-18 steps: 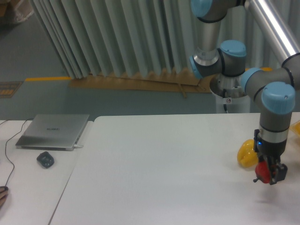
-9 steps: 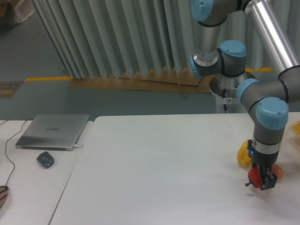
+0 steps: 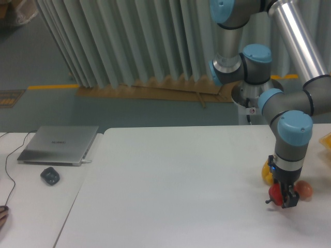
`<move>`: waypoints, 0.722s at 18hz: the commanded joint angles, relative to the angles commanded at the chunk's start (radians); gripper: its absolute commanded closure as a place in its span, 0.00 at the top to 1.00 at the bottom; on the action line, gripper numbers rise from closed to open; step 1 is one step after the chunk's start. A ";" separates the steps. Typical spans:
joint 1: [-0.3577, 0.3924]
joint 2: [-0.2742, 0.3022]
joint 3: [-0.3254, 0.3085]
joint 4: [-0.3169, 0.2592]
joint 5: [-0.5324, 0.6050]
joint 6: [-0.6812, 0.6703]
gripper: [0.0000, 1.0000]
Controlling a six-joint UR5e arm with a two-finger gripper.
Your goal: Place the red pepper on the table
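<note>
The red pepper (image 3: 276, 195) is small and glossy, with its dark stem pointing left. My gripper (image 3: 283, 198) is shut on it, hanging from the arm at the right side of the white table (image 3: 176, 191). The pepper is held low, close to the tabletop, and I cannot tell whether it touches the surface. The gripper's fingers cover the pepper's right half.
A yellow pepper (image 3: 267, 171) sits just behind the gripper, partly hidden by the wrist. A small brown egg (image 3: 304, 190) lies to the right of the gripper in the picture. On the adjoining left table are a closed laptop (image 3: 59, 144) and a dark mouse (image 3: 50, 176).
The gripper has carried the red pepper leftward, away from the right edge. The egg, hidden at first behind the gripper, now shows to the right of it in the picture.
</note>
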 joint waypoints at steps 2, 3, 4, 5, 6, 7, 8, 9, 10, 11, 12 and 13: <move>0.000 0.002 0.002 0.000 -0.006 0.000 1.00; 0.002 0.003 0.003 0.000 -0.009 -0.002 1.00; 0.002 0.005 0.003 -0.002 -0.009 0.000 1.00; 0.002 0.006 0.003 -0.002 -0.009 0.000 1.00; 0.003 0.008 0.003 -0.002 -0.009 0.000 1.00; 0.005 0.009 0.003 -0.002 -0.011 0.002 1.00; 0.006 0.012 0.005 -0.003 -0.014 0.000 1.00; 0.008 0.015 0.006 -0.005 -0.034 -0.002 1.00; 0.017 0.021 0.003 -0.005 -0.070 -0.002 1.00; 0.032 0.035 0.005 -0.008 -0.102 -0.002 1.00; 0.040 0.041 0.005 -0.015 -0.112 -0.002 1.00; 0.043 0.043 0.005 -0.023 -0.112 0.000 1.00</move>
